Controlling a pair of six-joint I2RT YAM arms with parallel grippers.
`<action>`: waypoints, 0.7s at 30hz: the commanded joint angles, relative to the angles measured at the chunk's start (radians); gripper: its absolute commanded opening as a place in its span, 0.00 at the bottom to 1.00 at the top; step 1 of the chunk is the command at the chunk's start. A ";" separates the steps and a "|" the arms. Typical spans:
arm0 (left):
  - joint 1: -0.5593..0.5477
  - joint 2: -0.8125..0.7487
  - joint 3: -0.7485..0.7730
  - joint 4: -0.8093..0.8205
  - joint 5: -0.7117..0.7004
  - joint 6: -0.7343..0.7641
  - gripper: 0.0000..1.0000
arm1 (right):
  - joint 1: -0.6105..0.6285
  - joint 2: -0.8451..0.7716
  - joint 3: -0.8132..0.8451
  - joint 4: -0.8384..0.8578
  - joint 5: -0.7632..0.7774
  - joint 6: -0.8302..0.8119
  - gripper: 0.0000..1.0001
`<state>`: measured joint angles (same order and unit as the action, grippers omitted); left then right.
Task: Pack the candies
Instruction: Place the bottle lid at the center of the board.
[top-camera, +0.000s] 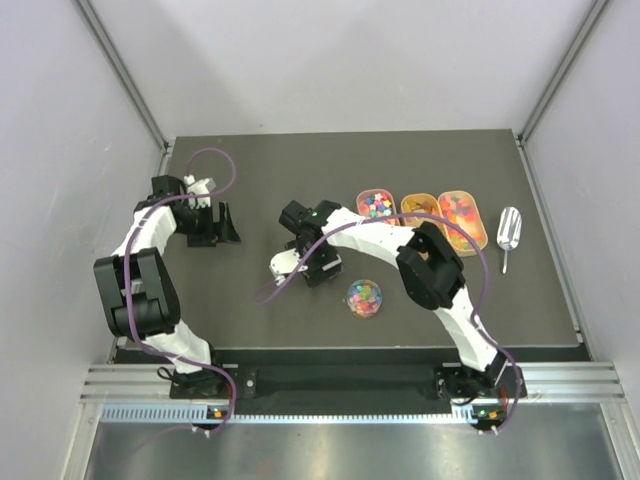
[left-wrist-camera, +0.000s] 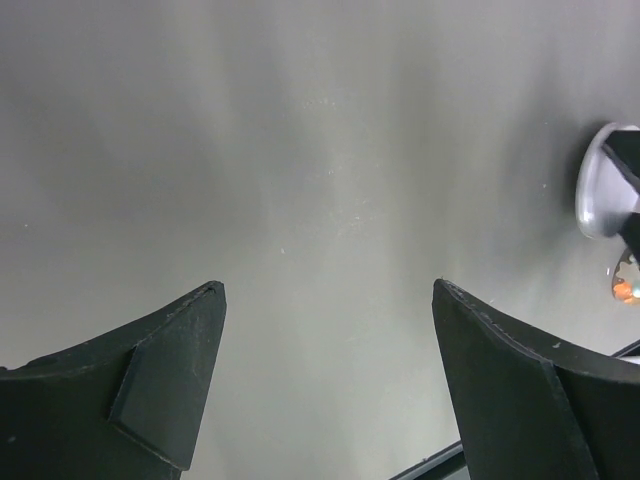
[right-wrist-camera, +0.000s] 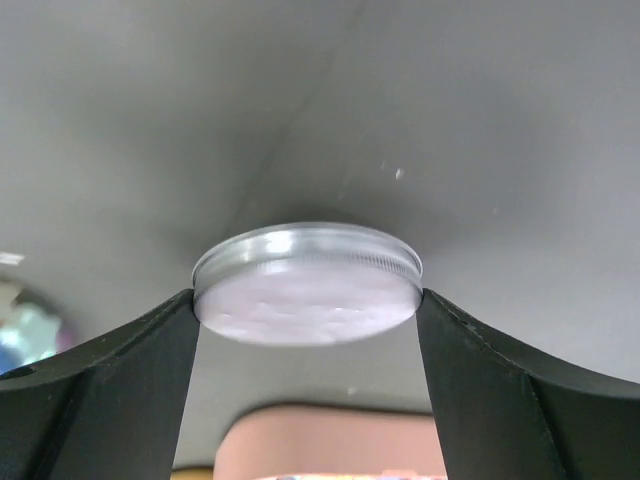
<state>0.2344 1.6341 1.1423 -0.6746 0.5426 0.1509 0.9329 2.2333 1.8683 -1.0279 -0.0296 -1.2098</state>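
While right fingers (right-wrist-camera: 110, 390) clamp lid (right-wrist-camera: 305, 285), left fingers (left-wrist-camera: 150, 380) wide, empty, we judge release next: leave lid on table beside jar (top-camera: 364, 297).

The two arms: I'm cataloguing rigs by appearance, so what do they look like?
Both the left arm and right arm have white links, bulky black joint housings and a looping purple cable. The fingers are black, tapered wedges.

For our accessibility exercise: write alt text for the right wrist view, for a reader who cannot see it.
A round silver lid is clamped by its rim between the right gripper's two black fingers, over a dark table.
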 joint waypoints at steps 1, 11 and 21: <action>0.002 -0.025 0.028 -0.011 0.019 0.022 0.89 | -0.009 0.020 0.063 0.054 -0.026 0.029 0.79; 0.002 -0.005 0.116 -0.098 0.059 0.024 0.92 | -0.127 -0.049 0.110 0.094 -0.376 0.142 1.00; -0.001 0.032 0.119 -0.120 0.039 0.038 0.93 | -0.201 -0.009 0.118 -0.026 -0.562 0.035 1.00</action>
<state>0.2340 1.6470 1.2304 -0.7750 0.5755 0.1654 0.7315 2.2356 1.9297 -0.9730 -0.4450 -1.1179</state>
